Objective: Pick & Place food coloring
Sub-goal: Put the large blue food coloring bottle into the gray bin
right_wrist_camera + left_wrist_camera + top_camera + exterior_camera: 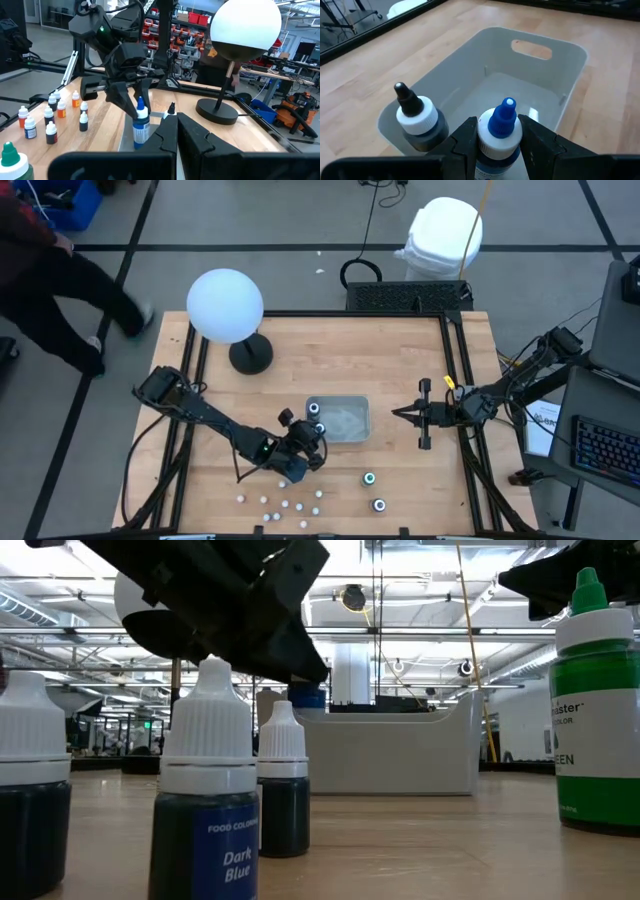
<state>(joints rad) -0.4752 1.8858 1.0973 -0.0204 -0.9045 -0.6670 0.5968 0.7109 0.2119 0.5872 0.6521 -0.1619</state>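
The clear tray (345, 420) sits mid-table. A food coloring bottle with a black tip (415, 117) stands inside it by one end wall. My left gripper (305, 442) is over that end of the tray, shut on a blue-tipped food coloring bottle (501, 125), which also shows in the right wrist view (140, 122). Several small bottles (280, 502) stand on the table near the front edge, and a green-capped one and a dark-tipped one stand to their right. My right gripper (395, 413) is shut and waits level, right of the tray. My left gripper pinches the blue-tipped bottle between its two fingers at the white collar (495, 141) just under the blue tip. The fingers (131, 102) slant down from the table's left. The bottle stands upright below them at the tray's end; whether its base rests I cannot tell.
A white globe lamp (226, 305) on a black base (250, 356) stands at the far left of the table. In the low view a Dark Blue bottle (207, 810) and a green bottle (595, 690) stand close to the camera. A person walks beyond the table's far left.
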